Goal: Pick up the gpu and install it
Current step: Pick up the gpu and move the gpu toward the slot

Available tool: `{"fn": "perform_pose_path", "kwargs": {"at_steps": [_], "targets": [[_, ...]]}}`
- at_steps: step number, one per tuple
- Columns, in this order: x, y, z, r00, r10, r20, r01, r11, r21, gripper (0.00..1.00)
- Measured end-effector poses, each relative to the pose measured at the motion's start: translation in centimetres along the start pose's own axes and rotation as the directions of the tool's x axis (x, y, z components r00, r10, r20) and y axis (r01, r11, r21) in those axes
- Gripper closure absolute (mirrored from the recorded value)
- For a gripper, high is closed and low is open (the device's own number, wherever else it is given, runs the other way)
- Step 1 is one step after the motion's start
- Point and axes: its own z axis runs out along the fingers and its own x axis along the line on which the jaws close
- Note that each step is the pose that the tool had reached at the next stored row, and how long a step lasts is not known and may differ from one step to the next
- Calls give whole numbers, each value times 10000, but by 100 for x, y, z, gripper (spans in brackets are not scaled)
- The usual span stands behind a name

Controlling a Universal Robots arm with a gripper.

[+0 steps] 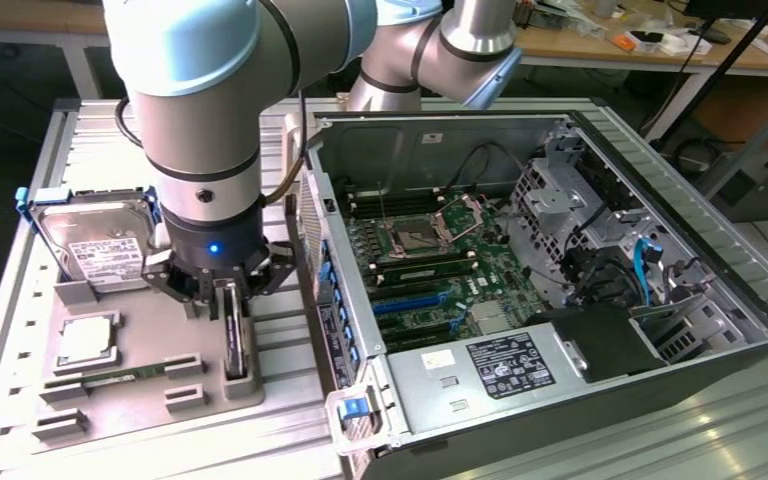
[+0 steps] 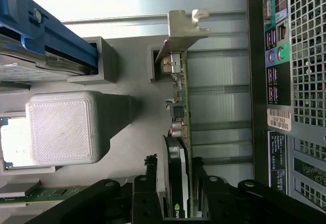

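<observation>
**Black card straddled on its grey stand**

Grey moulded plastic holder (image 1: 157, 330) (image 2: 127, 142) lies on the slatted aluminium table (image 1: 4, 340) at the exterior view's left. On it, the gpu (image 1: 237, 345) (image 2: 182, 96), a slim card with a black face, a green board edge and a silvery metal bracket at one end, stands on edge in a slot on the side of the holder nearest the open black computer case (image 1: 718, 300).

The black gripper (image 1: 231, 300) (image 2: 173, 168) of the pale blue and silver arm sits down over the card's near end, straddling it. Whether it is clamped on the card or stands apart from it I cannot tell. A small green mark shows on the card's black face in the wrist view, too cropped to read.

Farther back on the holder rests a silver hard drive in a blue frame (image 1: 97, 245) (image 2: 46, 35). Its white label is too small to read. Nearer are a square silver processor (image 1: 87, 340) and a thin green memory stick (image 1: 111, 378) (image 2: 41, 194).

Inside the case, the power supply's black label (image 1: 511, 365) carries white print that I cannot make out. On the case's perforated rear panel (image 2: 305, 56), a white barcode sticker (image 2: 280, 118) bears a short code that is not sharp enough to read reliably.
</observation>
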Motion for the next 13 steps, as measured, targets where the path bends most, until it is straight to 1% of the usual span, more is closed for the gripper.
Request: {"fn": "perform_pose_path", "kwargs": {"at_steps": [1,2,8,10,11,13], "targets": [[0,0,0,10000,0,0,0,10000,0,62],[0,0,0,10000,0,0,0,10000,0,69],[0,0,0,10000,0,0,0,10000,0,69],[0,0,0,10000,0,-1,0,10000,0,70],[0,0,0,10000,0,-1,0,10000,0,73],[0,0,0,10000,0,0,0,10000,0,73]]}}
